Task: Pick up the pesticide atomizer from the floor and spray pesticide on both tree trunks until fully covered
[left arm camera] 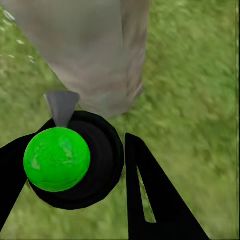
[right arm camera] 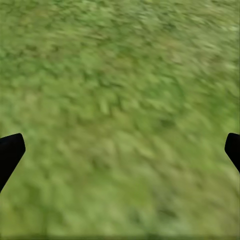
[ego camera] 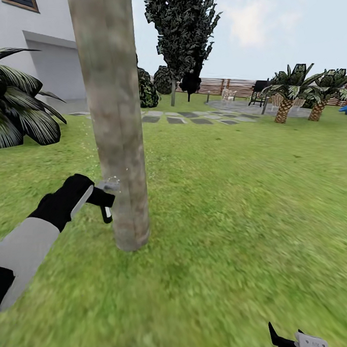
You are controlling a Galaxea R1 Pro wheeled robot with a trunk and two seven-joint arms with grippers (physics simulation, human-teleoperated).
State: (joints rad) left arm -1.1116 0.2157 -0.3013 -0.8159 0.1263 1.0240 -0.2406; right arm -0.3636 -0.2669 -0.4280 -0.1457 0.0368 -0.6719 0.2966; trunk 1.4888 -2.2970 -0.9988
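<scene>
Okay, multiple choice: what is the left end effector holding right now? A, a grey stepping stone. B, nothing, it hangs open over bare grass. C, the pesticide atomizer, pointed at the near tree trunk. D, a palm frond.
C: in the left wrist view the left end effector is closed around the pesticide atomizer, whose grey nozzle points at the tree trunk; the head view shows it right beside that trunk.

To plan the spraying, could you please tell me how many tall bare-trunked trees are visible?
2: one tree trunk right in front of the left end effector; a second tree farther back near the fence. Others may be hidden.
</scene>
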